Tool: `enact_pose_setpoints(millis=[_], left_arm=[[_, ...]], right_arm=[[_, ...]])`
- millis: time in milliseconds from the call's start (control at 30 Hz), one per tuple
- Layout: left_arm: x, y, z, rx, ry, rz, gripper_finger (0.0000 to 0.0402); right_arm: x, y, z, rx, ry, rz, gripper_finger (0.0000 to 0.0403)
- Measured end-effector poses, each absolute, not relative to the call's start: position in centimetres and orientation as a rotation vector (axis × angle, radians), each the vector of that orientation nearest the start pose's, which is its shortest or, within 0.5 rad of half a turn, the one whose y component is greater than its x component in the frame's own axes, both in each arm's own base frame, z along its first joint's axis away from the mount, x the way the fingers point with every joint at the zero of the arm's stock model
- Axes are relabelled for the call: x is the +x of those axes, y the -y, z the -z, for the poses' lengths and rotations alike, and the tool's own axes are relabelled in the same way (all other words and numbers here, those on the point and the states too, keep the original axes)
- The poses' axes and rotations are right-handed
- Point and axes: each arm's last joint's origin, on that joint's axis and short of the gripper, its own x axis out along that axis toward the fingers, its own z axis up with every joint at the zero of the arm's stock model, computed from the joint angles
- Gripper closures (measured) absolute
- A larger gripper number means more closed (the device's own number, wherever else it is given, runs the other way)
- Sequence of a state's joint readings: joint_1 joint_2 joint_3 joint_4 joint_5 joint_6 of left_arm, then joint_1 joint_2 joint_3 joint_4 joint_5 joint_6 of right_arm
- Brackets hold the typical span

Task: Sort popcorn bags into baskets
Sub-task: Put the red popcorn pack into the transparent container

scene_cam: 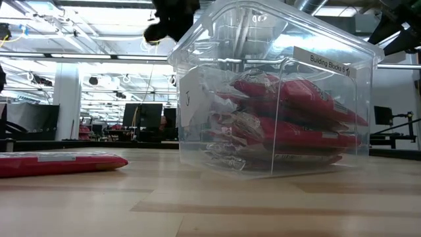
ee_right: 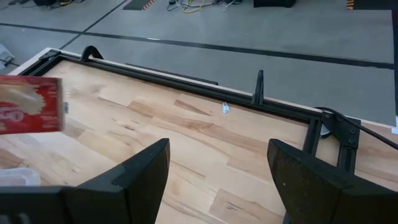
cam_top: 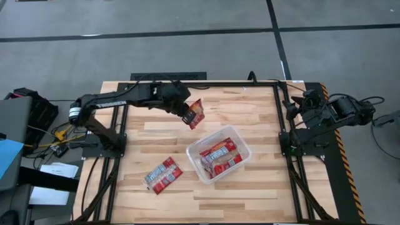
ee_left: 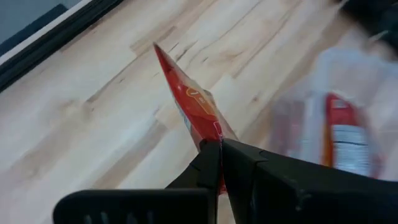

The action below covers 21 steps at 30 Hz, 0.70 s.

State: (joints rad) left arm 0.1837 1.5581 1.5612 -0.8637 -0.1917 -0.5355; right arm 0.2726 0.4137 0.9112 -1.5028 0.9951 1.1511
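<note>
The left gripper (cam_top: pixel 187 116) is pinched tight on one popcorn bag (cam_top: pixel 196 113), lifting it high to drop into the clear tub (cam_top: pixel 244 149), while the right gripper (ee_right: pixel 217 168) waits with fingers apart at the far right.

Light wood table (cam_top: pixel 250 187): clear tub (cam_top: pixel 219 154) right of frame centre; 1 red packet (cam_top: pixel 163 175) laid lower left of it.

One popcorn bag (cam_top: pixel 196 113) was held between the closed jaws of the left gripper (cam_top: pixel 187 117), above the table (cam_top: pixel 250 187). The tub (cam_top: pixel 245 152), with bags inside, was set beyond the jaws; one bag was left apart.
</note>
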Motion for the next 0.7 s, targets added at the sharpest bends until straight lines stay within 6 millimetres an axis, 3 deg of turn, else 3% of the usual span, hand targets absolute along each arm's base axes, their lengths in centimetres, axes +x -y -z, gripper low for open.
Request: enact_pose_setpoints(millis=[233, 500, 700], left_arm=[[30.9, -3.8, -37.9, -0.531, -0.620, -0.523, 0.0401], [32.2, 0.0, -40.6, -0.535, -0.358, -0.320, 0.0401], [32.7, 1.6, -42.1, -0.548, -0.211, -0.247, 0.0401]], right_arm=[[1.6, 2.1, -30.9, 0.435, -0.332, 0.996, 0.0107], [1.6, 2.1, -30.9, 0.432, -0.333, 0.996, 0.0107], [1.6, 2.1, -30.9, 0.425, -0.337, 0.995, 0.0107]])
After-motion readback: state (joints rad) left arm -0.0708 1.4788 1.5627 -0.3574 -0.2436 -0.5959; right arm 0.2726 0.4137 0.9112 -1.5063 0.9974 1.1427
